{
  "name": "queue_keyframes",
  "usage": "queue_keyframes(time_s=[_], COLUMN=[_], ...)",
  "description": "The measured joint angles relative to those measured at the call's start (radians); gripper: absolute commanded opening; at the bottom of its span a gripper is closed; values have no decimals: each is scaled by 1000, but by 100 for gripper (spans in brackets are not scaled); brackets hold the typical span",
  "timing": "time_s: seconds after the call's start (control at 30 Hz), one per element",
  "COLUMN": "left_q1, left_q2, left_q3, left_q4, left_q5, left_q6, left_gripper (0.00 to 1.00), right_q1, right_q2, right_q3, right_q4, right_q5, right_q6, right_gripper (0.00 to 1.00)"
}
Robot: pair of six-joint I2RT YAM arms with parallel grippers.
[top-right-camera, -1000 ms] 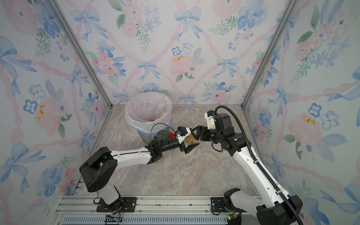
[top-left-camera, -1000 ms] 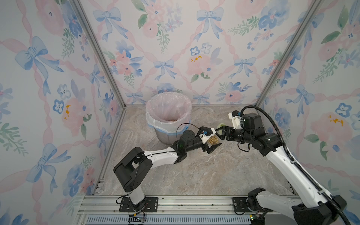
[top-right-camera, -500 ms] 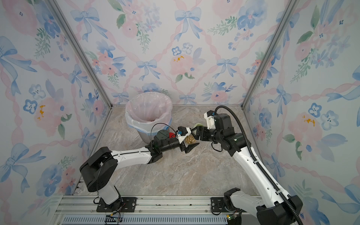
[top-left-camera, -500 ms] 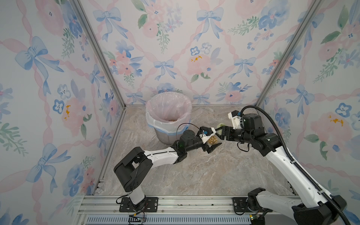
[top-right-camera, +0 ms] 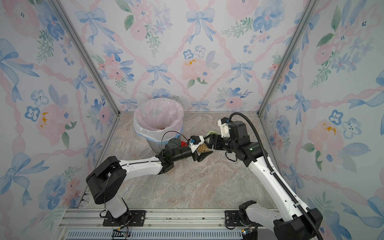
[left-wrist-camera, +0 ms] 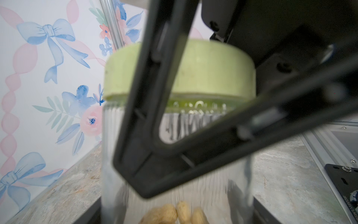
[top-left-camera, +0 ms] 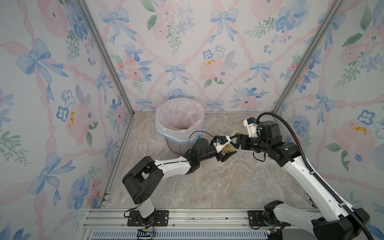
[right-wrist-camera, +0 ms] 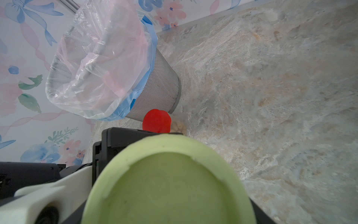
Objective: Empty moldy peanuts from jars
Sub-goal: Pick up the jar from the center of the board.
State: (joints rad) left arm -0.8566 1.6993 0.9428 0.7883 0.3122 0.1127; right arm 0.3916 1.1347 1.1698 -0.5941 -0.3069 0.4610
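A small clear ribbed cylindrical jar (left-wrist-camera: 203, 194) was held between the two arms above the middle of the counter. The left jaws were closed on its body, with a dark finger (left-wrist-camera: 91, 217) pressed to each side wall in the left wrist view. The right jaws were clenched on its pale green round screw lid (left-wrist-camera: 213, 73), and one black finger (left-wrist-camera: 155, 97) was laid across lid and glass. The lid was seated on the jar and turned toward the right arm. The moldy peanuts (left-wrist-camera: 174, 213) were gathered at the end away from the lid, between the left jaws.

Nearest, both arm bases were carried by an aluminium rail (top-left-camera: 187, 216). Beyond it the beige-grey marbled counter (top-left-camera: 207, 182) was spread to the walls. Farther back, a grey mesh bin (top-left-camera: 176, 146) lined with a clear pink-tinted bag (top-left-camera: 162, 126) was stood just behind the left wrist. The walls were covered in wallpaper (top-left-camera: 187, 52) printed with blue bows and pink flowers.

A red round lid (right-wrist-camera: 157, 121) was shown at the foot of the bin in the right wrist view, with a tan blur beside it, and was glimpsed in a top view (top-right-camera: 183, 143). The green lid's flat face (right-wrist-camera: 166, 184) was shown by the right wrist view alone, and the ribbed glass by the left wrist view alone.
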Motion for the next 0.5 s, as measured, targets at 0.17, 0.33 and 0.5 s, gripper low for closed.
queue_keyframes(time_s=[0.17, 0.33, 0.5], left_q1=[0, 0, 0], left_q2=[0, 0, 0], left_q3=[0, 0, 0], left_q4=[0, 0, 0], left_q5=[-1, -5, -5], left_q6=[0, 3, 4], left_gripper=[55, 49, 46], right_q1=[0, 0, 0], right_q2=[0, 0, 0], right_q3=[0, 0, 0], right_q4=[1, 4, 5], right_q5=[0, 0, 0], right_q6=[0, 0, 0], right_gripper=[63, 70, 85])
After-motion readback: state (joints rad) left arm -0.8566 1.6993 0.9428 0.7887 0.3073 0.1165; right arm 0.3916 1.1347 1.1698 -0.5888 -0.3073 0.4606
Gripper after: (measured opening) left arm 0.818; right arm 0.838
